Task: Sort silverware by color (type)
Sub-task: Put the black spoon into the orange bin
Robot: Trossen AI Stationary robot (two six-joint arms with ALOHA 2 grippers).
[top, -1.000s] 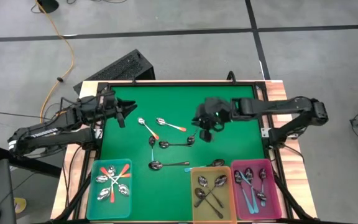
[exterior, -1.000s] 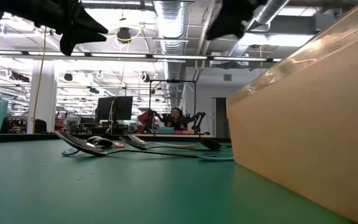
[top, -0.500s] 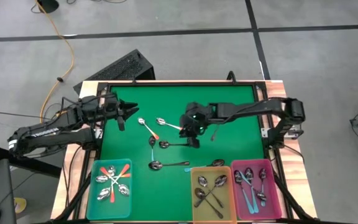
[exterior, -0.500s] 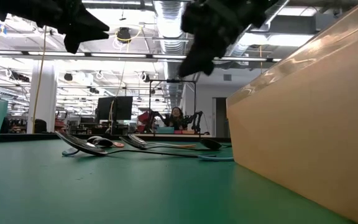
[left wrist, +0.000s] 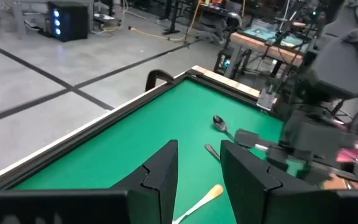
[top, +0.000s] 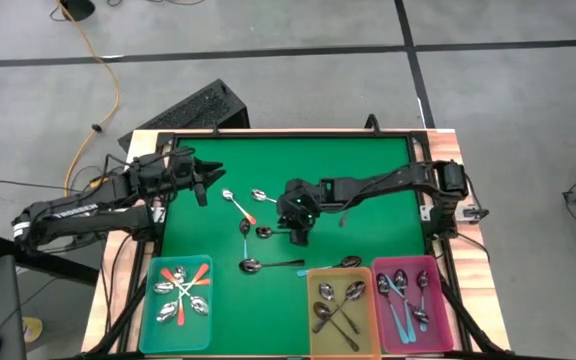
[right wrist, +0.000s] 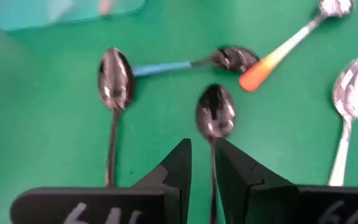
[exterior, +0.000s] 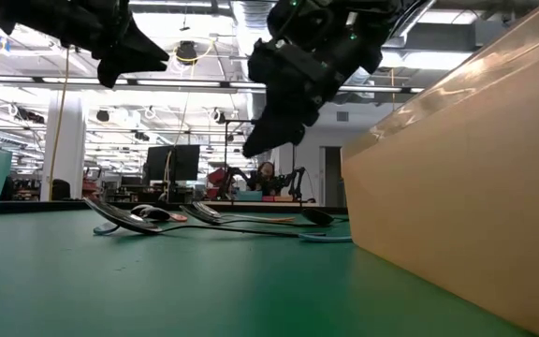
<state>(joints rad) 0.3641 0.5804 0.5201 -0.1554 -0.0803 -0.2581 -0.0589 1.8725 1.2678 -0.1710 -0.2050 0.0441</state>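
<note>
A: Why is the right gripper [top: 298, 222] hanging over mid-table?

B: Its narrowly parted, empty fingers are lining up on a dark-handled spoon [right wrist: 215, 118], likely for the yellow bin [top: 313, 300].

A: And the left gripper [top: 202, 183]?

B: Waiting, slightly apart, far left.

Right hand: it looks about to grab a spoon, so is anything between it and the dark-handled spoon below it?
Nothing visible. The right hand hangs open over the dark-handled spoon, its handle running between the fingers.
</note>
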